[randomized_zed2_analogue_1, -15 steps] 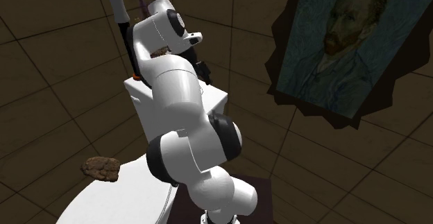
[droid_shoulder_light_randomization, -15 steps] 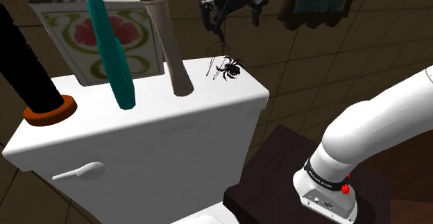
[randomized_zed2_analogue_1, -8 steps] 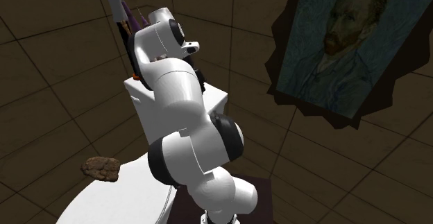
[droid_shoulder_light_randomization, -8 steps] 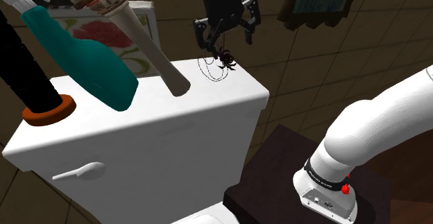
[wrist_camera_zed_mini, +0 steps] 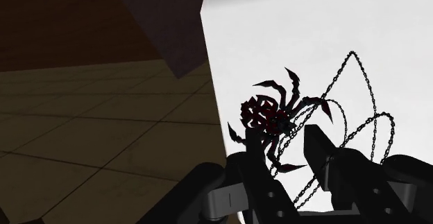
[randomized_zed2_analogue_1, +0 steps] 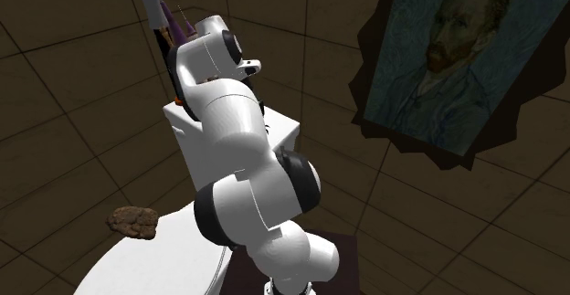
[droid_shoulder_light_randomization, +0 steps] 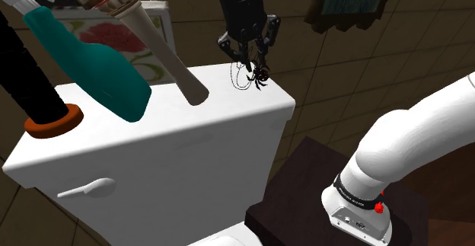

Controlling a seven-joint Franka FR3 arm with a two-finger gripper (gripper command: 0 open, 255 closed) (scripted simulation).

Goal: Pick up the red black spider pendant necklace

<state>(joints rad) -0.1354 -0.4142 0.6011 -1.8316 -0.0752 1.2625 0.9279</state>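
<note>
The spider pendant necklace (droid_shoulder_light_randomization: pixel 261 75) has a dark red and black spider on a thin black chain. It lies at the far corner of the white toilet tank lid (droid_shoulder_light_randomization: pixel 152 138), close to the edge. My gripper (droid_shoulder_light_randomization: pixel 253 60) hangs straight above it, fingertips down at the chain loops. In the wrist view the spider (wrist_camera_zed_mini: pixel 264 113) sits just ahead of the fingers (wrist_camera_zed_mini: pixel 253 164). The gripper (wrist_camera_zed_mini: pixel 286 150) has closed to a narrow gap, with the chain and a spider leg clasped in it. In the second exterior view the arm (randomized_zed2_analogue_1: pixel 228 129) hides the hand.
On the lid a teal bottle (droid_shoulder_light_randomization: pixel 99 69) and a beige handle (droid_shoulder_light_randomization: pixel 171 62) lean over, beside a black pole with an orange collar (droid_shoulder_light_randomization: pixel 49 119). A framed flower picture (droid_shoulder_light_randomization: pixel 152 31) stands behind. Beyond the lid's corner lies a brown tiled wall (wrist_camera_zed_mini: pixel 104 132).
The fingers have drawn in from a wide spread to a narrow gap around the chain. The hand came down a little. The spider shifted toward the lid's edge.
</note>
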